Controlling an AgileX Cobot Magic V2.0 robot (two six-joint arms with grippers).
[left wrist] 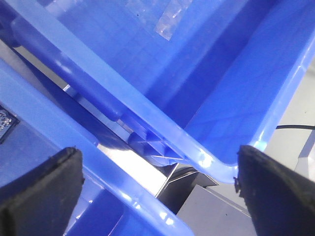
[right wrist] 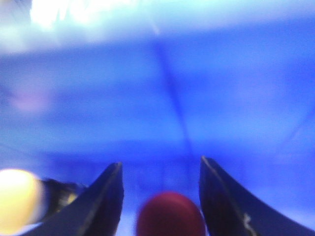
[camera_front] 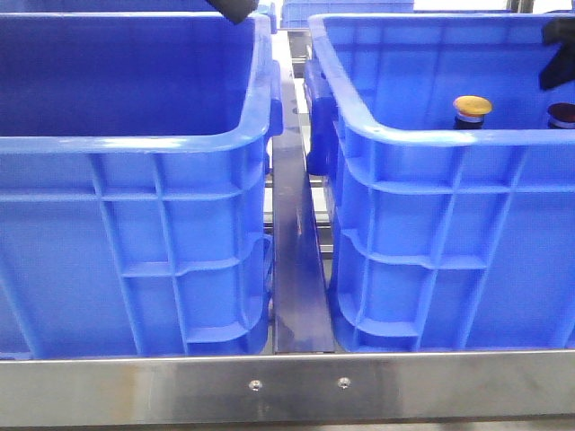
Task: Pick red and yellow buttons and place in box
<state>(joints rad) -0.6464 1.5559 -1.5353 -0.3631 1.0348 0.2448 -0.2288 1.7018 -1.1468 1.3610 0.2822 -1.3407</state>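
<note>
The yellow button [camera_front: 472,107] and the red button [camera_front: 562,113] stand inside the right blue box [camera_front: 431,224], only their caps showing over its rim. My right gripper [camera_front: 558,54] hangs just above the red button. In the blurred right wrist view the gripper [right wrist: 160,162] is open, with the red cap [right wrist: 171,216] between the two fingers and apart from both, and the yellow cap [right wrist: 17,201] beside it. My left gripper [left wrist: 157,151] is wide open and empty above the gap between the boxes. The left blue box [camera_front: 135,233] shows nothing inside.
A steel rail [camera_front: 296,260] runs between the two boxes, and a steel bar [camera_front: 287,386] crosses the front. The left wrist view shows both box rims [left wrist: 162,128] and the rail [left wrist: 133,164] below. More blue boxes stand behind.
</note>
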